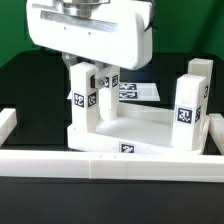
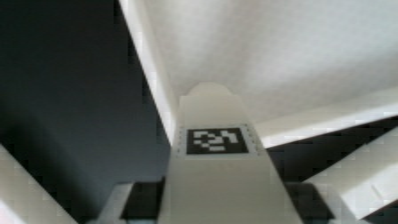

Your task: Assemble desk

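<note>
the gripper [image 1: 97,78] pinches an upright white desk leg [image 2: 221,150] standing on the desk top [image 1: 140,128] at its corner on the exterior view's left; it looks light, stiff, slick plastic, best gripped on its flat sides.

The desk top [image 1: 140,128] and its legs [image 1: 192,100] are white with black-and-white square tags, the border rail [image 1: 110,163] is plain white, and the table [image 1: 40,75] is black.

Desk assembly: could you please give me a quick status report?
Tool closed on a white leg, over the desk top. Another leg upright at the exterior view's right. Nothing seen in the way.
</note>
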